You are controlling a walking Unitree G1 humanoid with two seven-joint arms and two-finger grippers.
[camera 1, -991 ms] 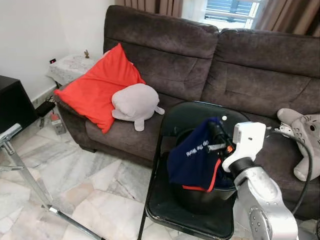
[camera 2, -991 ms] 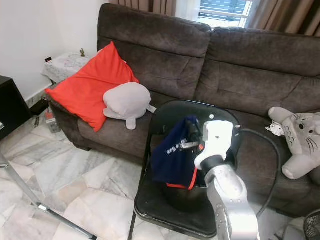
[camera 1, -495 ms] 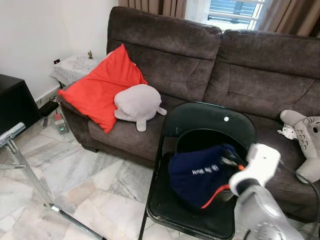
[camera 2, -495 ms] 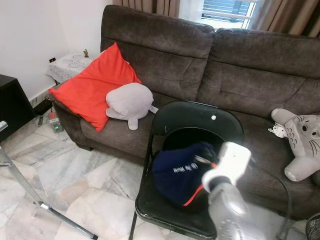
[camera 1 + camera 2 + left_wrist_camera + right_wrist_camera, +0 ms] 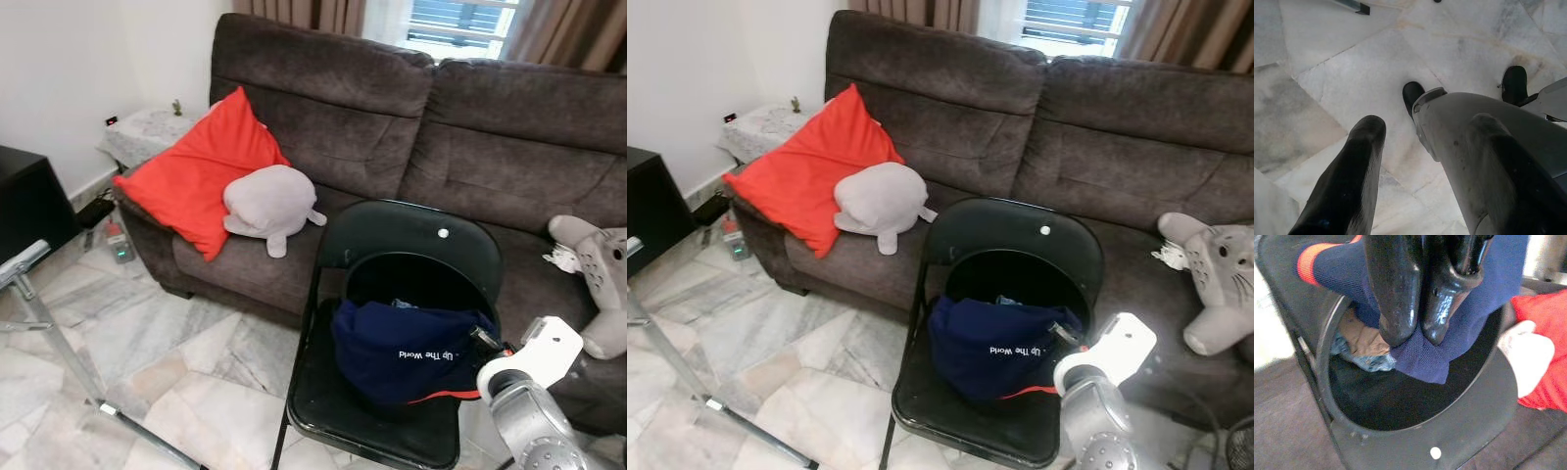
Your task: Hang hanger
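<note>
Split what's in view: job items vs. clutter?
Job:
- right gripper, shut on the navy shirt
- black bucket holding more clothes
- black folding chair under the bucket

Clutter:
- red cushion
- grey plush on the brown sofa
- grey cat plush
- left gripper, idle over marble floor

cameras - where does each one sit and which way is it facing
Left and right eye views: on the head, looking forward and down at the chair, sofa and shirt; the right arm shows low on the right.
Left wrist view: on the left wrist, facing the floor, past the left hand.
Right wrist view: on the right wrist, looking into the bin; the right hand pinches the shirt.
Shared: the eye views and right wrist view both show shirt and chair.
</note>
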